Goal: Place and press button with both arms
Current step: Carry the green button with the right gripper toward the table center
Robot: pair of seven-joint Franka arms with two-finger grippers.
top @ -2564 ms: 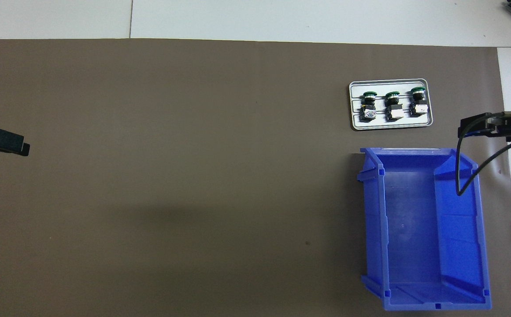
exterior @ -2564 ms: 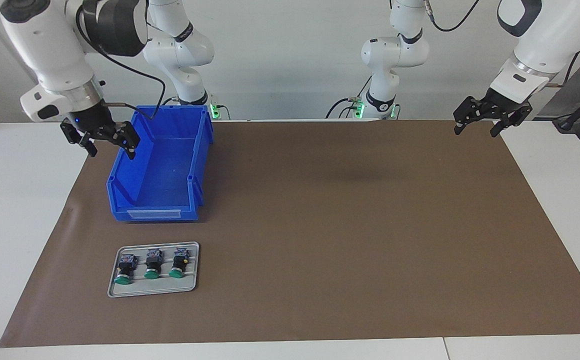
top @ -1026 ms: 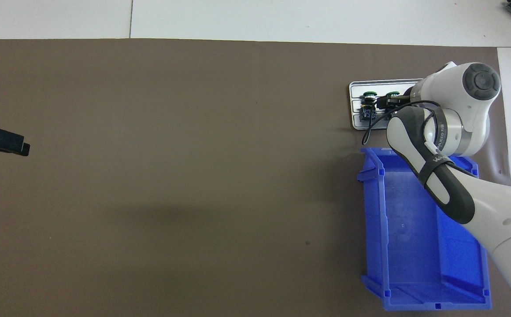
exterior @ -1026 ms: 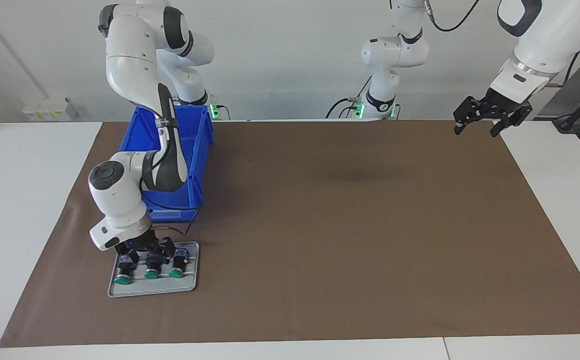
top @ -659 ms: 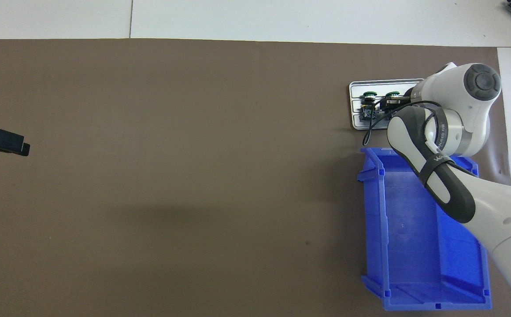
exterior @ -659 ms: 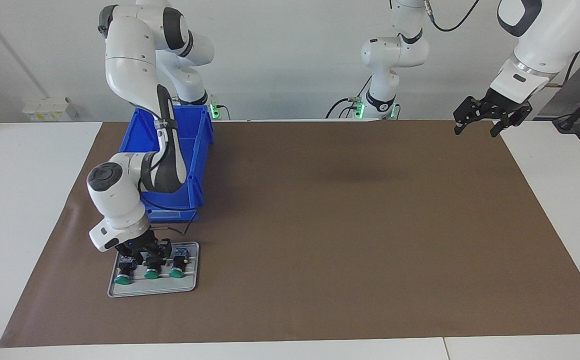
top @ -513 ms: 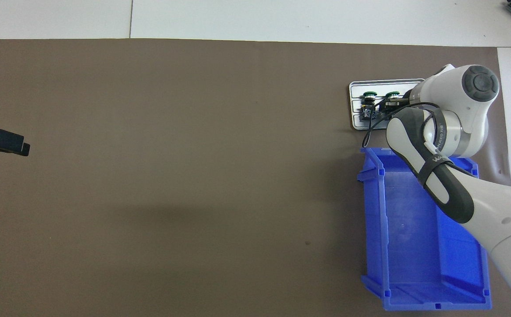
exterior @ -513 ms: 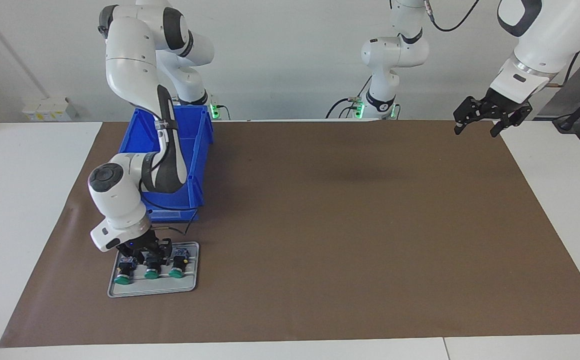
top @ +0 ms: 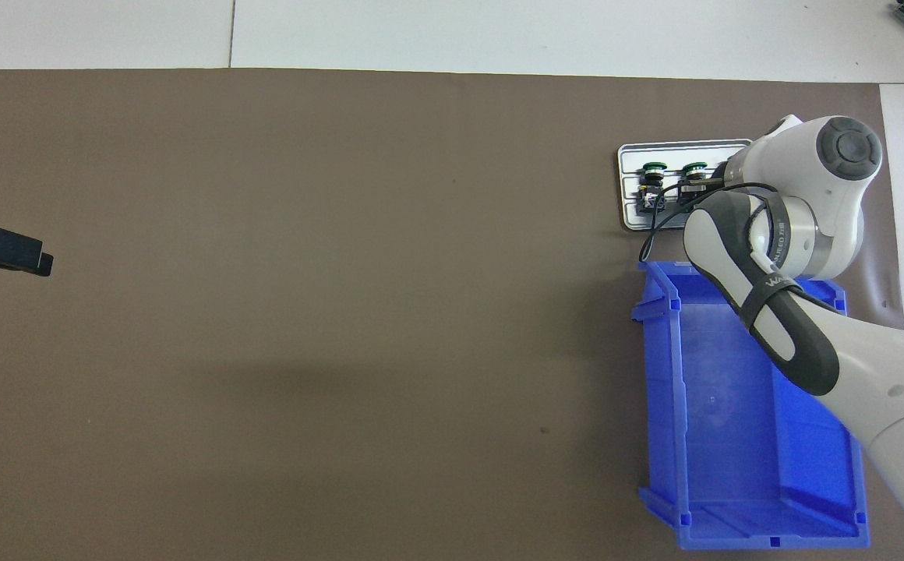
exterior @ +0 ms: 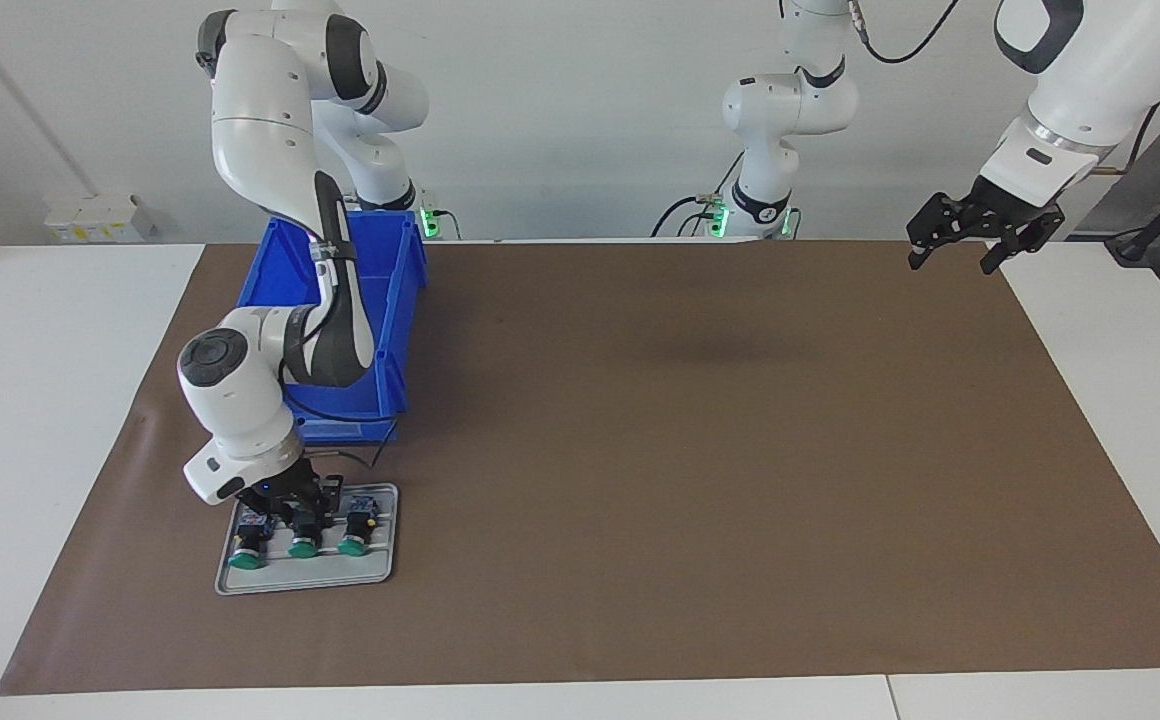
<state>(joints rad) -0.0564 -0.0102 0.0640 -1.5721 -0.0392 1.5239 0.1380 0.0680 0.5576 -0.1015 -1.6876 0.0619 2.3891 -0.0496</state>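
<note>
Now the right tool (exterior: 296,505) is set down upon the rear of the green-capped, black-bodied middle button (exterior: 302,546) of three lying side by side in the shallow grey metal tray (exterior: 380,576). Whether that tool is closed on the button or merely astride it cannot be told. On the facing view's clock, the tray is found at about seven o'clock on the brown paper mat (exterior: 690,450), just at six o'clock of the blue plastic bin (exterior: 395,300).

The middle button's long axis is laid along the twelve-to-six line of that view, the cap turned to six o'clock, away from the robots, and the contact block to twelve. The body is thus met from straight above, so a vertical lift is judged to be called for. The two outer buttons (exterior: 244,558) lie just beside it, and little room is left at either flank.

The left tool (exterior: 975,240) is held open and waiting in the air at two o'clock, over the mat's corner, well apart from the tray. Between the two, the mat on the white desk (exterior: 40,400) is flat, and a wide bare stretch is offered for placing.
</note>
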